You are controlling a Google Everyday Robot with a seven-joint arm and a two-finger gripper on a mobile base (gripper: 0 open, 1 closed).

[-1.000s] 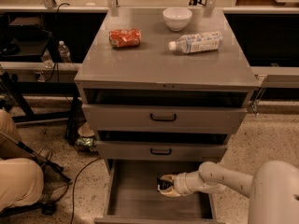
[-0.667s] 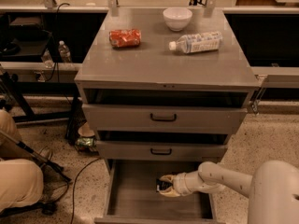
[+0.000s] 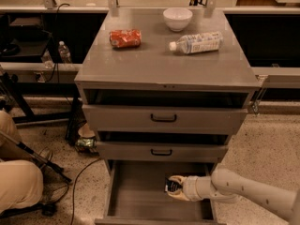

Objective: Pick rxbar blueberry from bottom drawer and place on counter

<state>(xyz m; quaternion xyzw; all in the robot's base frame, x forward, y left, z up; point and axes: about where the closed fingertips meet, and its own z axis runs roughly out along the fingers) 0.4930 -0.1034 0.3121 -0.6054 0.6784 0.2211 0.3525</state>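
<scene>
Almost nothing has moved since a second ago. In the camera view the gripper (image 3: 171, 187) stays low inside the open bottom drawer (image 3: 136, 191), right of its middle, with the arm reaching in from the right. Its fingers (image 3: 177, 178) are clamped on the rxbar blueberry (image 3: 173, 185), a dark wrapper just above the drawer floor. On the counter (image 3: 154, 62) lie a crushed red can (image 3: 125, 38), a water bottle (image 3: 197, 42) and a white bowl (image 3: 177, 18).

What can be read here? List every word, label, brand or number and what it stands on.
Nothing can be read.
rxbar blueberry, at the gripper in the bottom drawer: white print, too small.
Water bottle label: blurred.
Red can: blurred.
</scene>
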